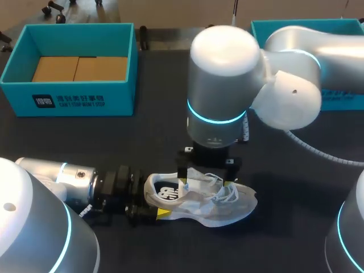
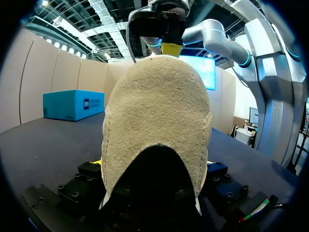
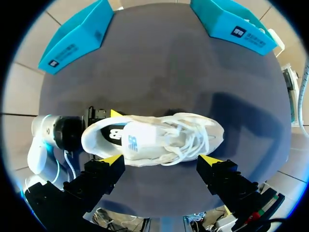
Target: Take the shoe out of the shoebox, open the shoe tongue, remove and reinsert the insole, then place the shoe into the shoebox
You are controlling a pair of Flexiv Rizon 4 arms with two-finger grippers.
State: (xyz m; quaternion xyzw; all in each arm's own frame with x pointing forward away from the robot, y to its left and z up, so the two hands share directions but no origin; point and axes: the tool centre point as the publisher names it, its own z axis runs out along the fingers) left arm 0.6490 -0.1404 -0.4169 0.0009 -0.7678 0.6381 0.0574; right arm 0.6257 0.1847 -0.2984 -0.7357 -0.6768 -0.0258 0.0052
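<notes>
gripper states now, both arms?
Left gripper: shut on the shoe, at its heel.
Right gripper: open above the shoe, holding nothing.

a white shoe (image 1: 199, 200) lies on the dark table (image 1: 142, 142), toe pointing right. the left gripper (image 1: 151, 200) clasps its heel. the right gripper (image 1: 206, 181) hangs over the tongue, fingers spread. a teal shoebox (image 1: 74, 99) sits well apart at the far left, and another teal box (image 1: 273, 25) sits behind the right arm (image 1: 222, 74).
</notes>
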